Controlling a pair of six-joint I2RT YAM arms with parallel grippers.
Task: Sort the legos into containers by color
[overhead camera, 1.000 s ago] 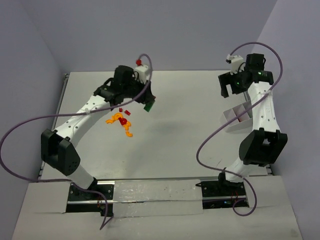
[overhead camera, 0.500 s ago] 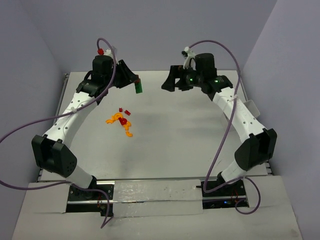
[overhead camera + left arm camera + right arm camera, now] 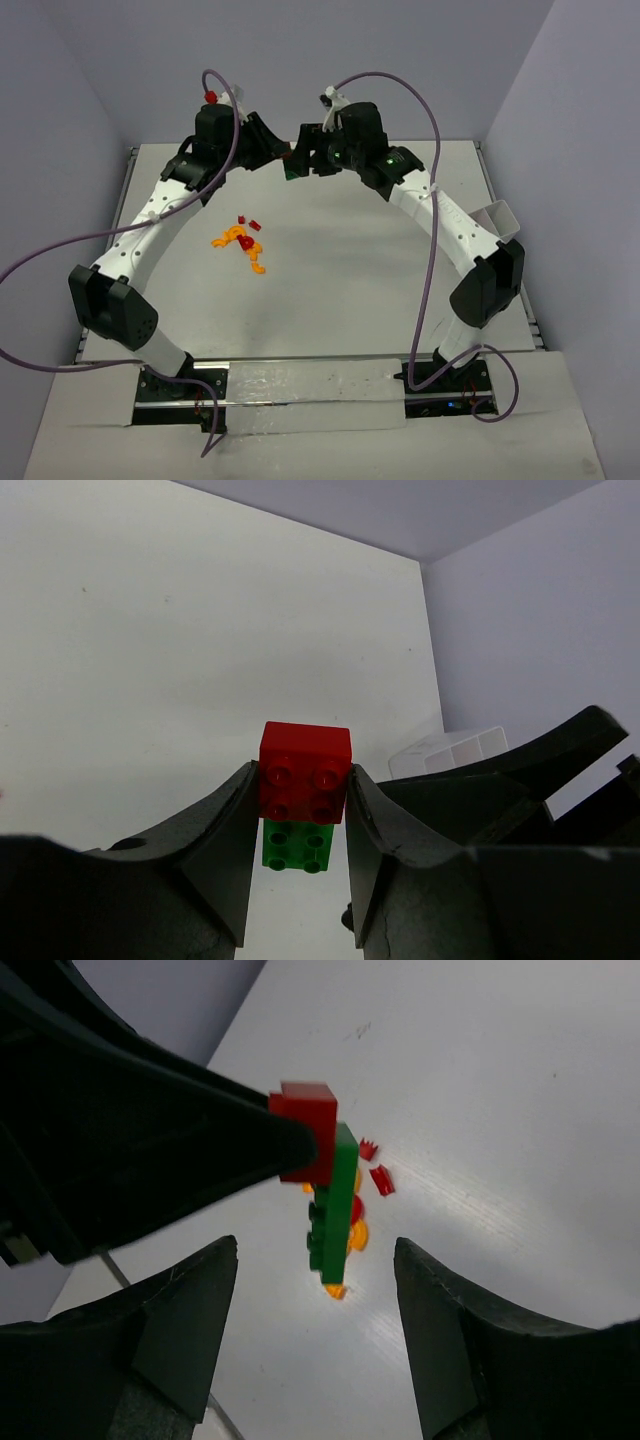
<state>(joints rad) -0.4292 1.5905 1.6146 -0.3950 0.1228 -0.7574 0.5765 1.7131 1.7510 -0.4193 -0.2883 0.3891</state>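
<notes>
Left pincer (image 3: 303, 790) is clamping the red lego (image 3: 305, 775) stuck to a green lego (image 3: 298, 847); I'm watching the right pincer (image 3: 315, 1255), jaws apart, swinging in from the bin (image 3: 497, 217) to flank them.

**Left gripper** (image 3: 303, 775): a second ago it was high over the tabletop (image 3: 380, 260), just right of the loose legos (image 3: 243, 243). It is now raised and carried toward the far middle, well apart from them.

**Red-and-green lego stack** (image 3: 303, 810): it rose with the left gripper, from well above the tabletop to higher in the air.

**Right gripper** (image 3: 315, 1245): a second ago it was at the far right, near the containers (image 3: 497, 215). It has swung leftward to the middle and meets the left gripper tip to tip.

**Right fingers** (image 3: 450, 1340): they now stand on either side of the stack's green brick and do not touch it.

**Right arm:** formerly folded at the right edge, it is now stretched leftward across the tabletop.
</notes>
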